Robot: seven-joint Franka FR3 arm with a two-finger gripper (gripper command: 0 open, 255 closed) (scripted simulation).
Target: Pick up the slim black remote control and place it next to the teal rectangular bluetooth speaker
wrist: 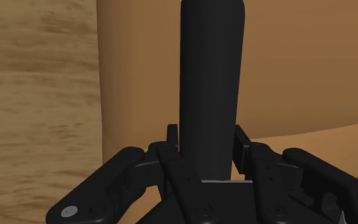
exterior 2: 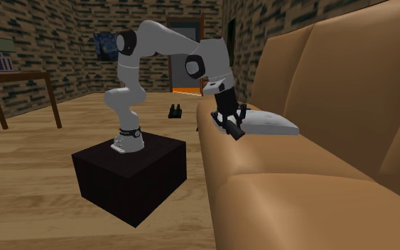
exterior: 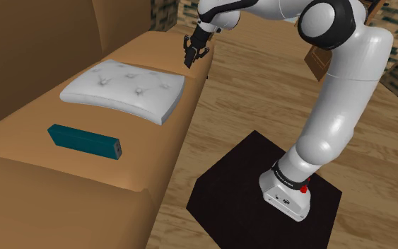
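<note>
A slim black remote [wrist: 210,83] stands out lengthwise from between my fingers, clasped on both sides. My gripper [exterior: 193,55] is shut on the remote [exterior: 191,56] and hangs a little above the brown sofa's far seat cushion, near its front edge. From the other side, the gripper [exterior 2: 231,124] holds the remote [exterior 2: 234,130] tilted downward just in front of a white pillow [exterior 2: 269,123]. The teal rectangular speaker [exterior: 85,141] lies flat on the middle seat cushion, on the opposite side of the pillow [exterior: 125,90] from the gripper.
The brown sofa [exterior: 56,191] runs along the shoulder view's left, with its backrest behind. My black stand [exterior: 254,198] sits on the wooden floor beside it. A wooden side table [exterior 2: 13,89] stands at the second exterior view's left, and small dark objects [exterior 2: 176,111] lie on the floor.
</note>
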